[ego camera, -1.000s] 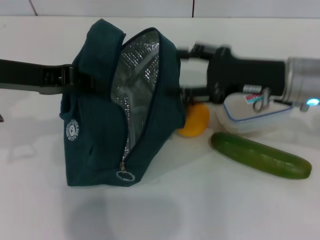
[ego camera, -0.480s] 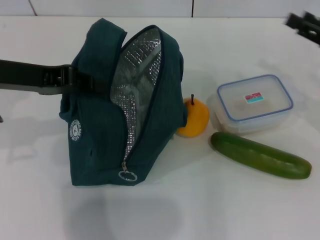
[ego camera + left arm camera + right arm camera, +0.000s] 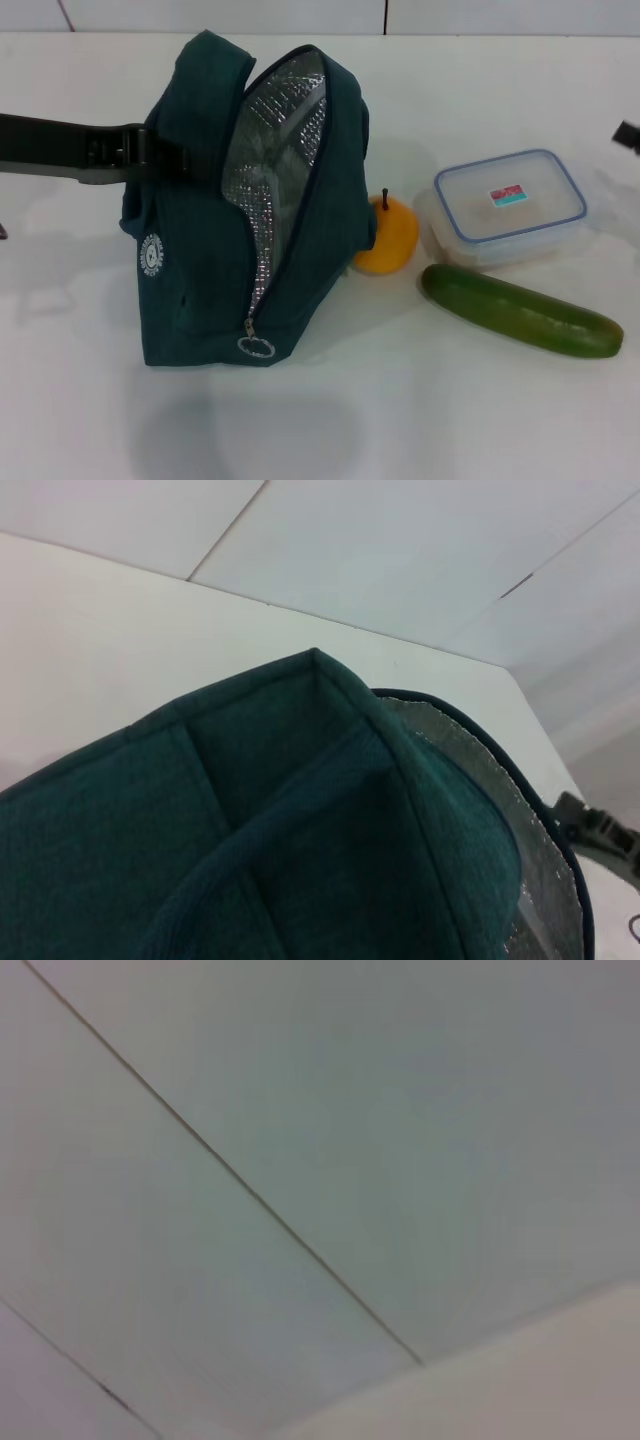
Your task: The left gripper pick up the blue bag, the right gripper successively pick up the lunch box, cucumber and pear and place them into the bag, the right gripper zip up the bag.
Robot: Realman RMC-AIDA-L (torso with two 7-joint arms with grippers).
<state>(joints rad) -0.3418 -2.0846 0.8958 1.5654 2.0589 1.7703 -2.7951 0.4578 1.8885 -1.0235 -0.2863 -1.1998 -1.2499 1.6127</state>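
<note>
The blue bag point(image 3: 200, 250) stands on the white table, its zip open and the silver foil lining point(image 3: 275, 150) showing. My left gripper point(image 3: 140, 152) reaches in from the left and is shut on the bag's upper handle side. The lower half of the left wrist view is mostly filled with the bag's teal fabric point(image 3: 300, 820). To the right of the bag lie the pear point(image 3: 388, 236), the lunch box point(image 3: 510, 206) and, in front of it, the cucumber point(image 3: 520, 311). Only a dark sliver of my right gripper point(image 3: 629, 135) shows at the right edge, away from all of them.
The ring zipper pull point(image 3: 255, 348) hangs at the low end of the bag's opening. White table point(image 3: 400, 420) stretches in front of the objects. Grey wall panels point(image 3: 300, 1160) fill the right wrist view.
The right arm has pulled back from above the lunch box to the right edge of the head view. The bag has shifted only slightly in the left gripper's hold.
</note>
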